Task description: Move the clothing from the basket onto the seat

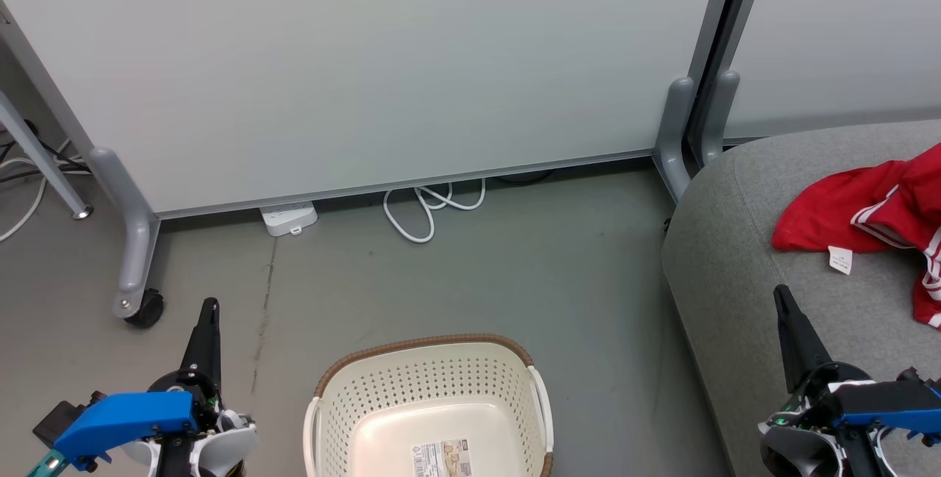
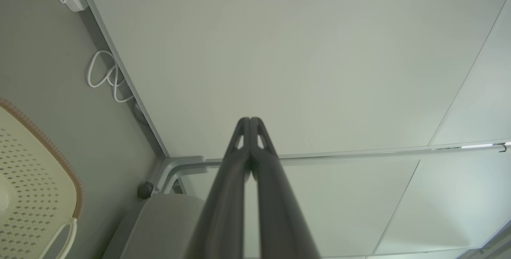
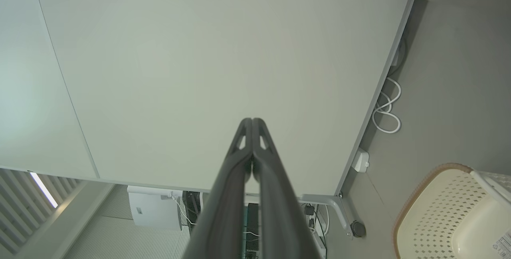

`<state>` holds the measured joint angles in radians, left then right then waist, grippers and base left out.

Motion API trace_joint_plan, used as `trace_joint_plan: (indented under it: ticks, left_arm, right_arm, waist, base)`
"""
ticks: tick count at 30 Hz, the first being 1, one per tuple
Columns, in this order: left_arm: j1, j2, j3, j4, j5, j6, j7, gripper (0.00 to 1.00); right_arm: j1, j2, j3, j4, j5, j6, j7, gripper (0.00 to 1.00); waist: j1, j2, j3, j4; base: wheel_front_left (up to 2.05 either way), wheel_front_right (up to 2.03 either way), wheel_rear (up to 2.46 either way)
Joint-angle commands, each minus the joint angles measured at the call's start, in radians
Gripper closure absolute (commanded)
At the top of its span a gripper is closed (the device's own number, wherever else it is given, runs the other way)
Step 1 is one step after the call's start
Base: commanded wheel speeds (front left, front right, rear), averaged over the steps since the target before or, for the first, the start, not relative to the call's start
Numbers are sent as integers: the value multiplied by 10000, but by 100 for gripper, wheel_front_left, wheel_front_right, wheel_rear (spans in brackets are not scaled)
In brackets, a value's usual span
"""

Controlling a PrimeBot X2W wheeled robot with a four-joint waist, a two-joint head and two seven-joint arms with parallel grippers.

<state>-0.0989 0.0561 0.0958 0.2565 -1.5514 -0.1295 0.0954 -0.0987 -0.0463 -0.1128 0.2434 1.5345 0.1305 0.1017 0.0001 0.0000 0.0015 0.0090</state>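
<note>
The clothing (image 1: pixel 875 212) lay on the seat (image 1: pixel 735 256): a red heap with white stripes and 1 small white tag (image 1: pixel 840 259). It ran off the right edge of the head view, so its full extent was hidden. The seat too was cut off at the right and bottom. The basket (image 1: pixel 426 342) stood on the floor left of the seat, apart from it, with its near half cut off below. Its pale bottom showed a label (image 1: pixel 441 457), too small to read. The left gripper (image 1: pixel 210 306) hung left of the basket. The right gripper (image 1: pixel 779 292) showed against the seat, near the clothing but not touching. Both had their 2 fingers pressed together, holding nothing. Behind, a white cable (image 1: pixel 430 205) lay coiled under a panel (image 1: pixel 367 73).
</note>
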Motion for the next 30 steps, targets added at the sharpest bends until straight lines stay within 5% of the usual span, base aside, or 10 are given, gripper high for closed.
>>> trace_joint_plan:
  ticks: [1,30]
  left_arm:
    - [-126,-22,102,-73,-167,-20,62,100]
    - [-161,-56,204,-134,-635,-21,215,100]
  right_arm:
    - [-130,-66,-21,13,222,4,61,100]
    - [-173,-68,-23,37,793,4,150,100]
  waist:
    - [-1,0,2,-14]
    - [-1,0,12,-90]
  base:
    - [0,0,0]
    - [0,0,0]
